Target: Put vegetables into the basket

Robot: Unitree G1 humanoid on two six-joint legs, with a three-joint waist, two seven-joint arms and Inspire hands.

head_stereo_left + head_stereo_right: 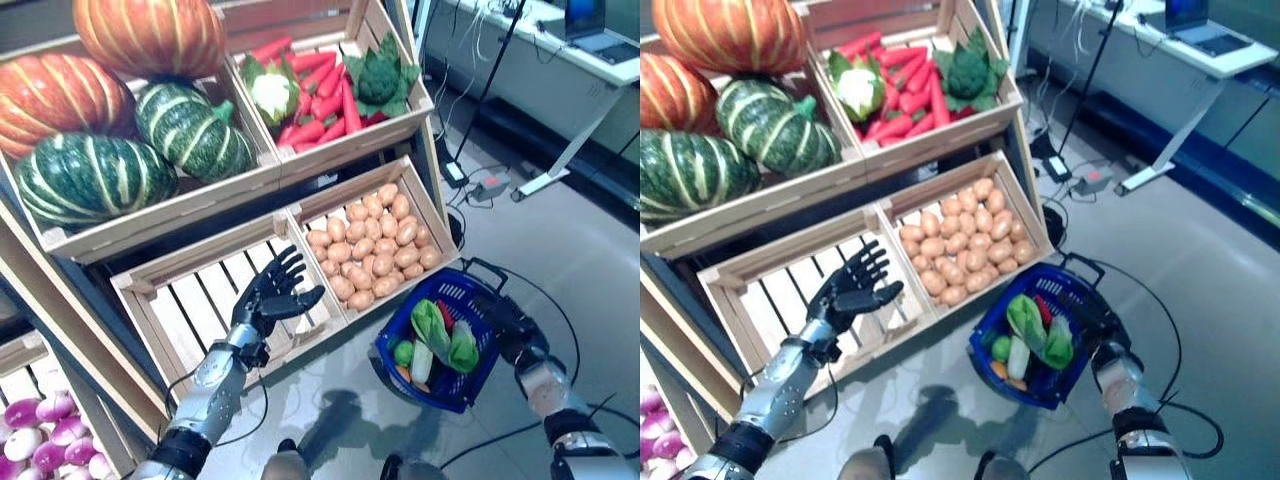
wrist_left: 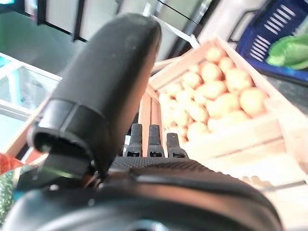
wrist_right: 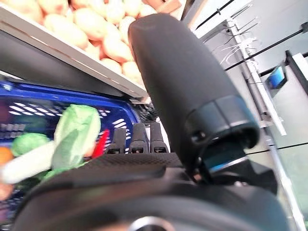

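Observation:
A blue basket (image 1: 478,296) stands at the right, on the floor. In it lie green leafy vegetables (image 1: 432,325), a white radish, a red piece and a small orange one. My right hand (image 1: 518,335) is open at the basket's near right rim, fingers spread. My left hand (image 1: 268,298) hovers open, fingers spread, over an empty slatted crate (image 1: 180,310). Beside that hand, a crate of potatoes (image 1: 372,245) sits between it and the basket. In the left wrist view the potatoes (image 2: 216,91) show past the straight fingers, which hold nothing.
On the upper shelf stand big orange and green pumpkins (image 1: 110,120) and a crate of carrots (image 1: 320,95) with a cauliflower and broccoli. Purple turnips (image 1: 40,430) lie at the lower left. A white desk (image 1: 560,70) and floor cables stand at the right.

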